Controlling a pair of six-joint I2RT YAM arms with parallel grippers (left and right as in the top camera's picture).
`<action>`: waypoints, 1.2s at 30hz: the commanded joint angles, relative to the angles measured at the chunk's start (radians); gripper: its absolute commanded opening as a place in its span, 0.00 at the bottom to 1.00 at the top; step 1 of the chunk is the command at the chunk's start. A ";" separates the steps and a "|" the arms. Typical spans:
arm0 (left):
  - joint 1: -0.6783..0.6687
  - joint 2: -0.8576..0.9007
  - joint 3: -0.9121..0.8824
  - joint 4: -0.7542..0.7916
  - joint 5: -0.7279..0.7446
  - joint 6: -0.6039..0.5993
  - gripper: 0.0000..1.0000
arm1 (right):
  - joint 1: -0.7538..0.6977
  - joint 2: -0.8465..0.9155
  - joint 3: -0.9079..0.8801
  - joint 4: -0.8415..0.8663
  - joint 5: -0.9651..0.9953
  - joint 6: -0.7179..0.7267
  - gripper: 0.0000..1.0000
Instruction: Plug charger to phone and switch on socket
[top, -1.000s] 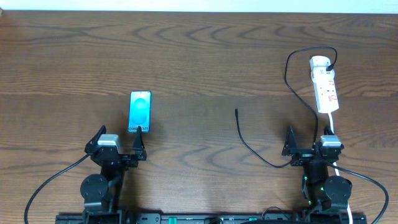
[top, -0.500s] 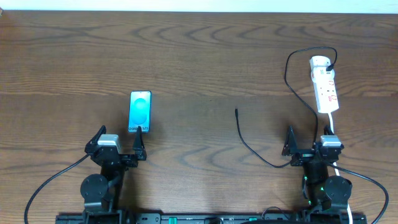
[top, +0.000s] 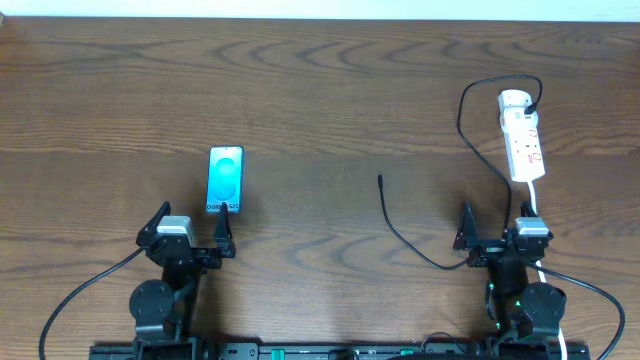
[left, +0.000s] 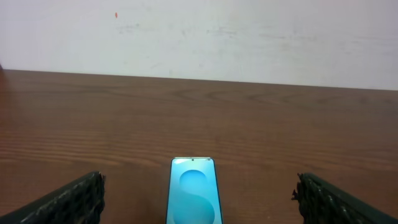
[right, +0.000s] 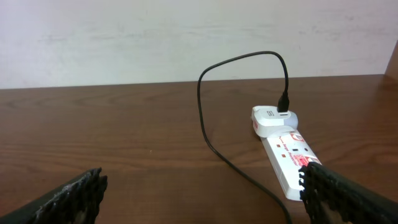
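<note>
The left jaws stand wide apart and empty, with the phone (top: 225, 179) flat on the table (top: 320, 90) just ahead of them. It is slim and could skid away if a finger nudges it instead of pinning it. The charger (top: 400, 235) ends in a tiny tip well ahead-left of the right jaws, which are also spread and empty. A loose pinch may let the tip twist off-line. The socket (top: 524, 145) lies ahead-right of them, and tugging the cable could drag it.
</note>
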 joint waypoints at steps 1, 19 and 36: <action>0.006 -0.006 -0.029 -0.013 0.010 0.006 0.98 | 0.009 -0.006 -0.001 -0.004 -0.002 -0.007 0.99; 0.006 -0.007 -0.029 -0.013 0.010 0.006 0.98 | 0.009 -0.006 -0.001 -0.004 -0.002 -0.008 0.99; 0.006 -0.007 0.006 0.031 0.010 -0.048 0.98 | 0.009 -0.006 -0.001 -0.004 -0.002 -0.007 0.99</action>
